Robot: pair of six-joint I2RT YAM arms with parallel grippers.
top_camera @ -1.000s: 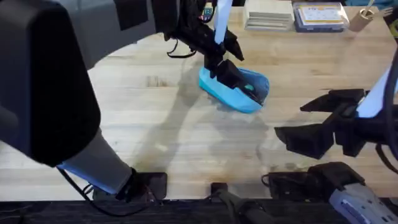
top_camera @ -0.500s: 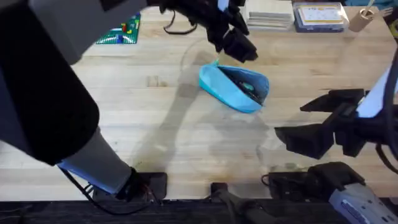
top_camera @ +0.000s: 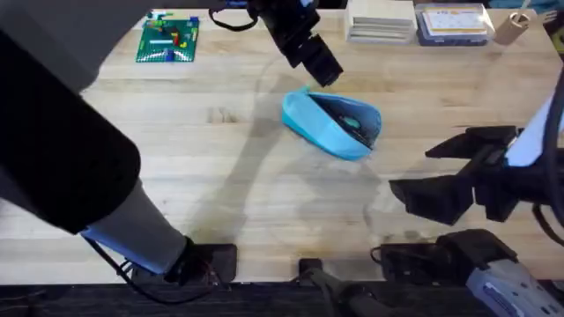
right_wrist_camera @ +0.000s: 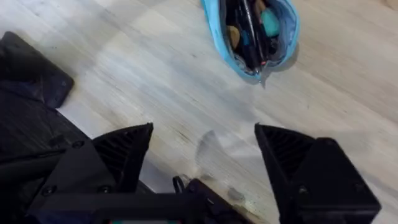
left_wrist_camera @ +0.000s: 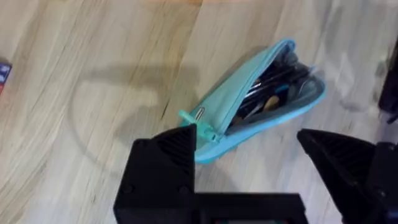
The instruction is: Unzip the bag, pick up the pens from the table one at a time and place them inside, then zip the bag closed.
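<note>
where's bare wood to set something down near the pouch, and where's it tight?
Free: the light wood table left of the open light blue zip pouch, up to the green brick plate; also the strip in front of it. Tight: far edge, with the left gripper over the pouch by stacked boxes, and the right gripper alongside.

Black angular gripper (top_camera: 319, 63) bodies, pale grey arm links, black cables.

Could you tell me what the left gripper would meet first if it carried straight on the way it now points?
Probably the open light blue soft pencil pouch, which lies just ahead of the open left gripper; its zipper pull tab sits nearest, though depth is unclear.
</note>
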